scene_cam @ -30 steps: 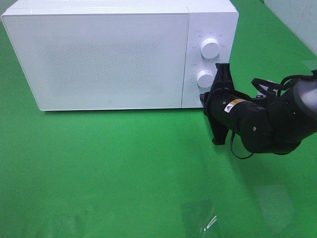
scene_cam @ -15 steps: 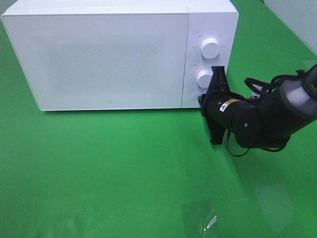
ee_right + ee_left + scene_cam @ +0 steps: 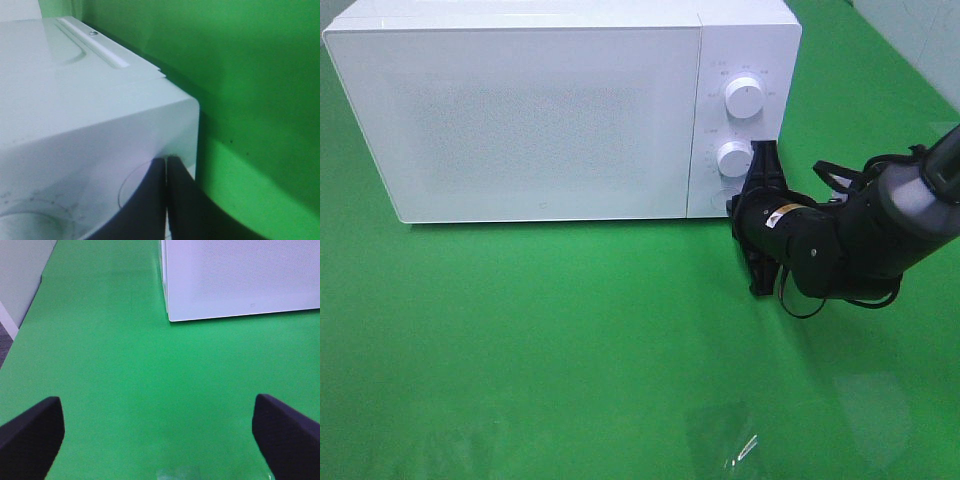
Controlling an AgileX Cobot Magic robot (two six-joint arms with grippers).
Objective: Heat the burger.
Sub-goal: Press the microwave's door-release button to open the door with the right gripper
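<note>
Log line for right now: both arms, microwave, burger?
left gripper open, empty, over mat | right gripper shut, tips at microwave panel's lower corner, below knobs | door closed | burger not in view

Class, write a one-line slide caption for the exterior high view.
White microwave, door closed, on green surface; right end effector, shut, at the control panel's bottom corner below the lower dial.

Green tabletop; white microwave sits on it; near front, possibly clear plastic scrap.
</note>
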